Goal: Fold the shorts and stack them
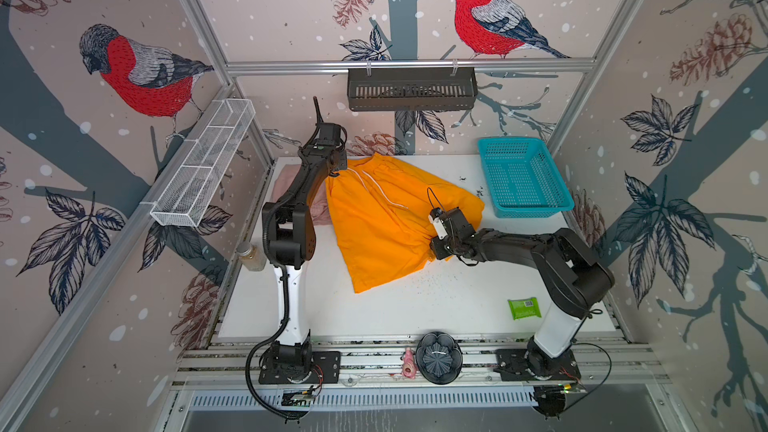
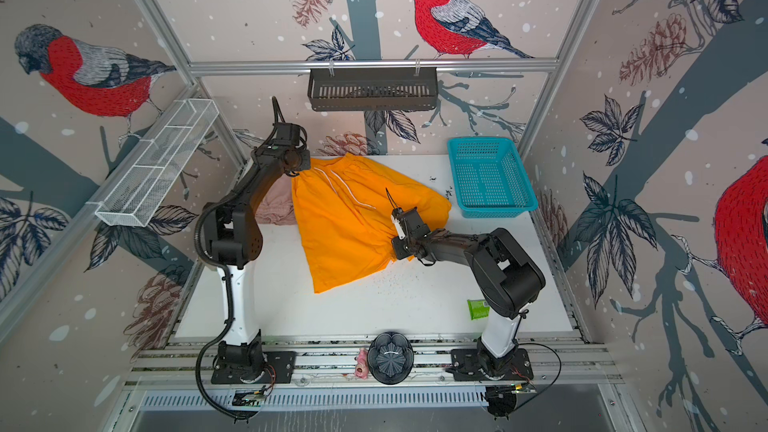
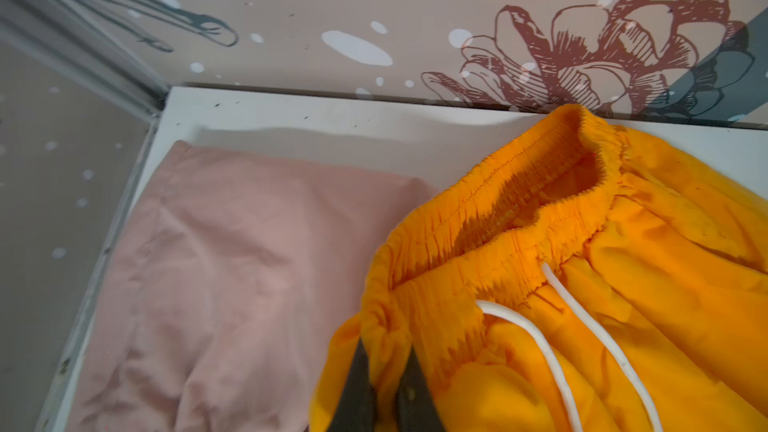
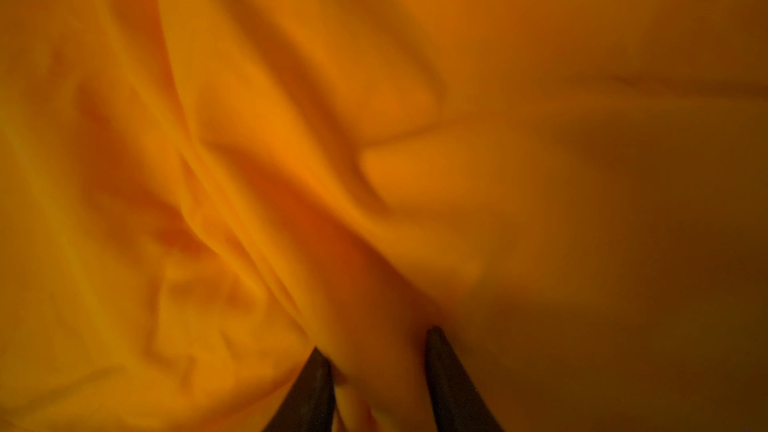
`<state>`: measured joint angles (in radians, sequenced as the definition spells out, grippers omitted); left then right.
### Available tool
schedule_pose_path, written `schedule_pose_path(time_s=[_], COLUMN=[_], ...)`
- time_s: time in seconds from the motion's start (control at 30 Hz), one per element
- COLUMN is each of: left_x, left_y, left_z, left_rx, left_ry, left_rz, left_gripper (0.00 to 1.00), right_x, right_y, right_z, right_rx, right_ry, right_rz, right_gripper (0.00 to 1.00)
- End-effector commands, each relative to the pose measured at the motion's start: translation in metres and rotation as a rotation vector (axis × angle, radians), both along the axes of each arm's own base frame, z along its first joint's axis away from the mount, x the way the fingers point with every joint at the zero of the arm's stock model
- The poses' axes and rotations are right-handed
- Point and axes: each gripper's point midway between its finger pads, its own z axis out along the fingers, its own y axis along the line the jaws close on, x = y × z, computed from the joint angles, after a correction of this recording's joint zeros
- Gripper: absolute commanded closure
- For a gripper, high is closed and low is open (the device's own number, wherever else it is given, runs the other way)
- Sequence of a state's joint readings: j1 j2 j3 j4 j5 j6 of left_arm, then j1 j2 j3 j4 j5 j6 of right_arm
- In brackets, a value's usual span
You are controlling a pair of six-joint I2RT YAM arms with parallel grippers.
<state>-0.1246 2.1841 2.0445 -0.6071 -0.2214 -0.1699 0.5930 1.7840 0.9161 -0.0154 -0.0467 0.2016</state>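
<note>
Two pairs of shorts lie toward the back of my white worktop (image 1: 415,313), which is boxed in by walls papered with red-breasted birds, pine cones and leaves; dark specks dust its middle. From the left, the pink shorts (image 3: 249,263) lie flat in the rear left corner. The orange shorts (image 1: 386,222) spread just beside them, waistband toward the back wall and white drawstring (image 1: 374,189) trailing over the cloth. My left gripper (image 3: 385,351) is pinched together on a corner of the orange waistband, and my right gripper (image 4: 376,340) is clamped on a bunched fold of the same cloth at a leg. As for containers, a white wire rack (image 1: 203,164) hangs on the left wall. A jar (image 1: 250,257) with something tan inside stands at the worktop's left edge. A dark slotted basket (image 1: 411,89) hangs from the rear rail, and a teal basket (image 1: 523,178) sits in the rear right corner.
</note>
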Motion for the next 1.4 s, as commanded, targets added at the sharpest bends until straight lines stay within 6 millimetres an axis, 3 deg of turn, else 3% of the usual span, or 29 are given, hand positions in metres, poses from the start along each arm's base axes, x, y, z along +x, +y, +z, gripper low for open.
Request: schedule_pose_path(time_s=[0.0, 0.1, 0.17, 0.23, 0.3, 0.4, 0.5, 0.6, 0.73, 0.87, 1.07, 1.17, 1.27, 1.37], left_x=[-0.040, -0.074, -0.093, -0.109, -0.122, -0.135, -0.144, -0.147, -0.135, -0.103, -0.058, -0.043, -0.028, -0.010], left_y=[0.023, 0.036, 0.039, 0.041, 0.045, 0.052, 0.063, 0.068, 0.062, 0.029, 0.014, 0.017, 0.018, 0.008], left_z=[-0.003, -0.007, -0.009, -0.011, -0.013, -0.014, -0.015, -0.017, -0.010, 0.002, 0.001, -0.009, -0.018, -0.030], left_rx=[0.019, 0.024, 0.001, -0.021, -0.046, -0.077, -0.099, -0.099, -0.112, -0.185, -0.163, -0.109, -0.066, -0.047], left_ry=[0.082, 0.096, 0.072, 0.051, 0.037, 0.025, 0.017, 0.007, -0.012, -0.068, -0.112, -0.093, -0.084, -0.068], left_rz=[0.157, 0.232, 0.254, 0.270, 0.289, 0.310, 0.344, 0.357, 0.310, 0.101, -0.034, -0.052, -0.077, -0.174], left_gripper=[1.00, 1.00, 0.95, 0.81, 0.54, 0.31, 0.22, 0.17, 0.14, 0.13, 0.12, 0.12, 0.12, 0.12], right_x=[-0.008, 0.008, 0.015, 0.016, 0.012, 0.003, -0.006, -0.019, -0.051, -0.076, -0.069, -0.064, -0.059, -0.057], right_y=[-0.022, -0.030, -0.028, -0.018, -0.008, -0.007, -0.021, -0.038, -0.042, -0.027, -0.027, -0.023, -0.025, -0.036], right_z=[-0.014, -0.009, -0.006, -0.002, 0.009, 0.029, 0.043, 0.044, 0.033, 0.025, 0.011, 0.007, 0.009, 0.012], right_rx=[-0.092, -0.092, -0.057, -0.011, 0.048, 0.097, 0.081, 0.073, 0.100, 0.169, 0.175, 0.186, 0.161, 0.133], right_ry=[0.097, 0.092, 0.099, 0.113, 0.111, 0.093, 0.062, 0.067, 0.129, 0.151, 0.130, 0.132, 0.128, 0.136], right_rz=[0.005, -0.015, -0.009, 0.033, 0.057, 0.037, -0.030, -0.109, -0.139, -0.132, -0.195, -0.190, -0.195, -0.209], right_gripper=[0.62, 0.57, 0.50, 0.43, 0.40, 0.35, 0.30, 0.29, 0.30, 0.31, 0.40, 0.55, 0.87, 0.94])
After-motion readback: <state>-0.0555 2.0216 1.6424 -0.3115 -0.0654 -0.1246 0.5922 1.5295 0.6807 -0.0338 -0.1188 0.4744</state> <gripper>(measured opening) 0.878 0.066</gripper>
